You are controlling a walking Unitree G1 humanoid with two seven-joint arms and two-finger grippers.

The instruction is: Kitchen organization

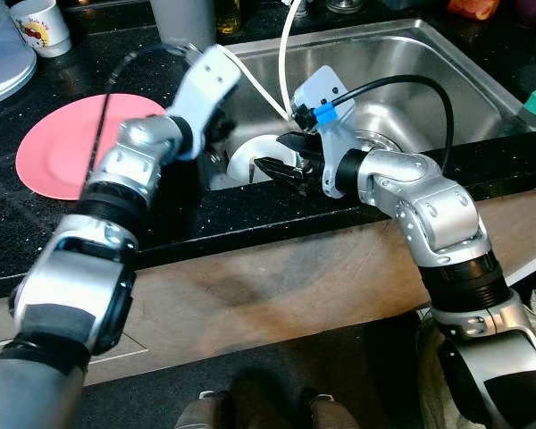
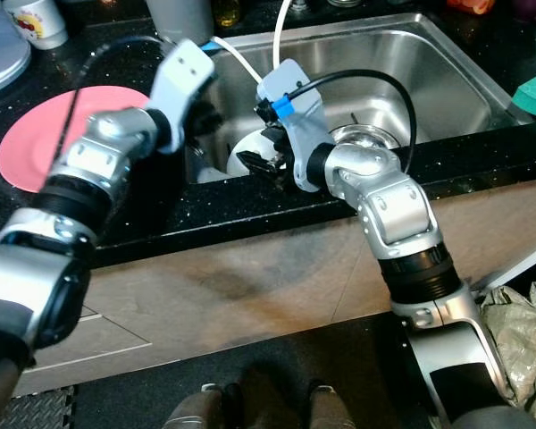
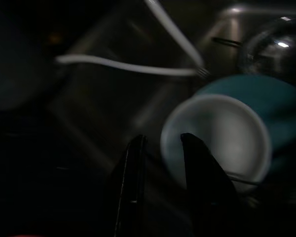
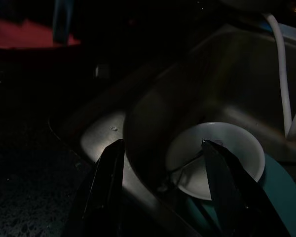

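White bowl sits on a teal plate in the sink (image 1: 429, 71), both grippers crowding it, left gripper (image 3: 160, 163) narrowly parted, right gripper (image 4: 163, 163) spread wide, so they might collide or knock it rolling away.

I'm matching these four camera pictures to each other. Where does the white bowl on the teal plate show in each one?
Left eye view: bowl in the sink's near-left corner, between both end effectors.
Right eye view: bowl, same corner.
Left wrist view: bowl upright on the teal plate, mouth toward the camera.
Right wrist view: bowl between the black fingers.
Shared landmark: white hose.
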